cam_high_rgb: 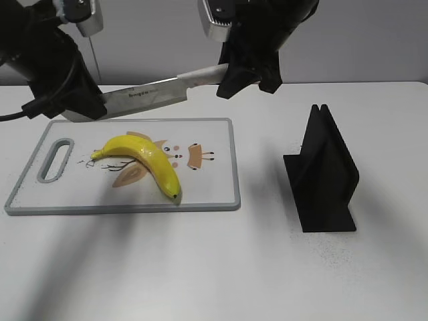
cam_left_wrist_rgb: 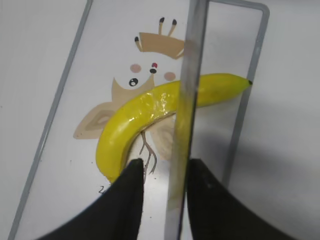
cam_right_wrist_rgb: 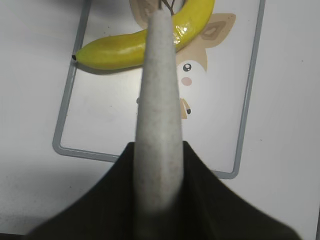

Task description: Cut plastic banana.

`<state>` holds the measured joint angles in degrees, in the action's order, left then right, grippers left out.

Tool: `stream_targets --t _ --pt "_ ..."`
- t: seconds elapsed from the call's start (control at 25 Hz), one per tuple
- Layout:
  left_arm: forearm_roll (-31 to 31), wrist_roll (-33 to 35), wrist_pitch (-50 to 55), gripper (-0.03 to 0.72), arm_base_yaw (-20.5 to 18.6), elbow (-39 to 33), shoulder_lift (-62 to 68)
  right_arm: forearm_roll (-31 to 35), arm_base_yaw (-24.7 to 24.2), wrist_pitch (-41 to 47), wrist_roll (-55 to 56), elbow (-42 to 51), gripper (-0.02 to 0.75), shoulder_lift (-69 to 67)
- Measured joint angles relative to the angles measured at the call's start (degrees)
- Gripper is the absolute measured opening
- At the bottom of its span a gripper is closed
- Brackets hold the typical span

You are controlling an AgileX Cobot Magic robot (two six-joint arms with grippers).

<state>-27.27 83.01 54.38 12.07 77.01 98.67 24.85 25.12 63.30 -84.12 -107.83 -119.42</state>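
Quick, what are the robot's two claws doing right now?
Left gripper: closing on the knife's blade.
Right gripper: shut on the knife's handle, holding it above the banana.

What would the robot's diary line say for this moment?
right claw: shut on knife handle | left claw: closing on knife blade | knife: above cutting board | banana: uncut, on board

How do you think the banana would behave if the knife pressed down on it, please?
The banana looks glossy, so the knife may well skid off it. It is curved and lies loose on the cutting board, so it could probably pivot or slide. Being plastic, it is likely light.
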Motion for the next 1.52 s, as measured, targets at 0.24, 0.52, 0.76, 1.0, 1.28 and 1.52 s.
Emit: stream_targets --t 0.24,0.52,0.76,1.0,1.28,1.52 --pt "0.3 0.0 0.0 0.047 0.0 0.0 0.6 0.5 0.0 -1.6 -0.2 0.0 0.165 -0.8" --pt "1.3 0.3 -1.2 0.006 -0.1 0.0 1.3 0.7 0.0 -4.1 -0.7 0.0 0.165 -2.5" --pt "0.1 0.0 -2.5 0.006 0.0 0.0 5.4 -1.5 0.0 -5.0 -0.8 0.0 0.165 -4.3" --pt "-2.2 0.1 -6.1 0.007 0.0 0.0 13.0 -3.4 -0.5 -8.3 -0.9 -0.1 0.165 -10.2" --pt "-6.7 0.4 -6.9 0.016 -0.3 1.7 21.1 -4.8 -1.4 -10.7 -1.2 -1.0 0.167 -17.9" --pt "-6.4 0.3 -7.3 0.012 -0.1 1.1 19.8 -5.4 -1.2 -6.1 -1.2 -5.4 0.169 -18.1"
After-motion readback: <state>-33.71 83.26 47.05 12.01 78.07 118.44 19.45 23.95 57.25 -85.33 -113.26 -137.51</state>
